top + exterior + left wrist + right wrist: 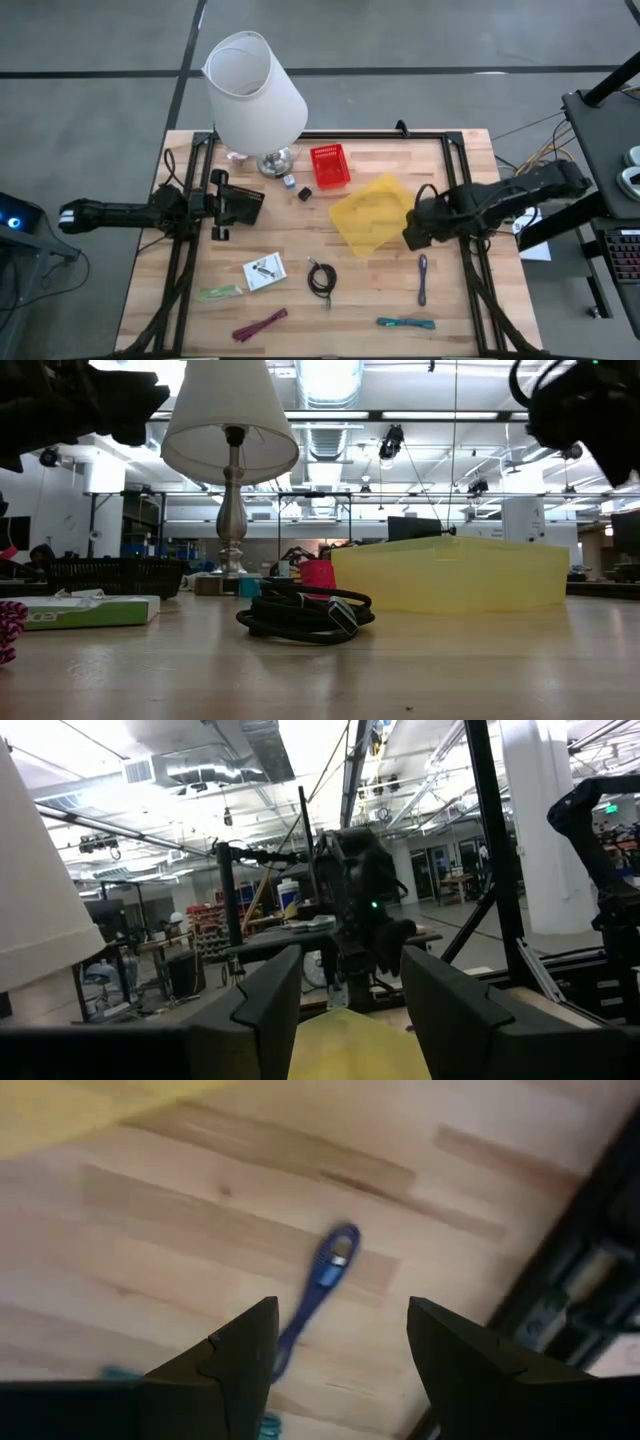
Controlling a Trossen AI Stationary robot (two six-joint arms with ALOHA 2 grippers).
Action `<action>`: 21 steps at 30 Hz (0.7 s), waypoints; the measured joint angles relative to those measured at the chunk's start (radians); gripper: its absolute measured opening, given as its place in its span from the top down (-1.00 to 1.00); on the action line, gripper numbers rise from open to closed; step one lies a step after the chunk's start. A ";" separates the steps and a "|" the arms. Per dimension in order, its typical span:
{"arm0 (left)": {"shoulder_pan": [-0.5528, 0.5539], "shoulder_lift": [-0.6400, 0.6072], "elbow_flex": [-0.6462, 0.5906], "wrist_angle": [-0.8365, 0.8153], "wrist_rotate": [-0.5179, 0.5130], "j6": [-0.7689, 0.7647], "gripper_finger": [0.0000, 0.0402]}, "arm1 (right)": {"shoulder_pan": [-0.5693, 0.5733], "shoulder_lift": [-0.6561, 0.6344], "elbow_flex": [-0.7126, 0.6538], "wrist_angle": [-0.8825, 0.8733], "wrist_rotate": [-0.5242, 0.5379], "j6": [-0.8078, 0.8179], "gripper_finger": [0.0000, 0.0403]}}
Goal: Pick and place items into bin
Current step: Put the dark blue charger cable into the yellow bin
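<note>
The yellow bin point(372, 213) lies right of the table's middle. My right gripper point(340, 1330) hangs open at the bin's near right corner point(415, 238), pointing down, above the purple tie point(322, 1278), which lies flat on the wood point(423, 278). My left gripper point(256, 205) waits open at the table's left, aimed level at the bin point(350, 1050). On the near half lie a teal tie point(405, 322), a black coiled cable point(321, 278), a white card packet point(264, 271), a green strip point(220, 292) and a maroon tie point(260, 324). A tiny dark cube point(303, 193) sits near the lamp.
A big white lamp point(255, 95) stands at the far left, with a red basket point(330, 165) beside it. A black frame point(470, 260) runs along the table's edges. Bare wood shows between the bin and the near items.
</note>
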 joint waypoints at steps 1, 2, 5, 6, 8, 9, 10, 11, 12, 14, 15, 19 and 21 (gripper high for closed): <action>0.000 0.000 0.000 0.000 0.000 0.000 0.22 | 0.024 0.008 -0.008 0.000 0.000 0.032 -0.03; 0.000 -0.001 0.000 0.000 0.000 0.000 0.22 | 0.049 0.017 -0.015 0.002 0.000 0.065 -0.03; 0.000 -0.002 0.000 0.000 0.000 0.000 0.22 | 0.130 0.048 -0.035 0.033 0.019 0.168 -0.03; 0.000 0.000 0.000 0.000 0.000 0.000 0.22 | 0.156 0.059 -0.042 0.054 0.033 0.193 -0.03; 0.000 0.001 0.000 -0.001 0.000 0.000 0.22 | 0.201 0.082 -0.053 0.094 0.042 0.232 -0.03; 0.000 0.001 0.000 -0.002 0.000 0.000 0.22 | 0.221 0.094 -0.057 0.108 0.044 0.249 -0.03; 0.000 0.000 0.000 -0.001 0.000 0.000 0.22 | 0.240 0.107 -0.060 0.113 0.045 0.269 -0.03; 0.000 0.000 0.000 0.000 0.000 0.000 0.22 | 0.256 0.122 -0.062 0.114 0.045 0.289 -0.03; 0.000 0.000 0.000 -0.001 0.000 0.000 0.22 | 0.271 0.137 -0.062 0.115 0.048 0.309 -0.03; 0.000 0.000 0.000 -0.002 0.000 0.000 0.22 | 0.297 0.167 -0.061 0.118 0.060 0.347 -0.03; 0.000 0.001 -0.001 -0.002 0.000 0.000 0.22 | 0.310 0.182 -0.061 0.121 0.069 0.366 -0.03; 0.000 0.005 -0.001 -0.003 0.000 0.000 0.22 | 0.343 0.244 -0.061 0.167 0.109 0.416 -0.03; 0.000 0.005 -0.001 -0.003 0.000 0.001 0.22 | 0.347 0.269 -0.061 0.200 0.109 0.416 -0.03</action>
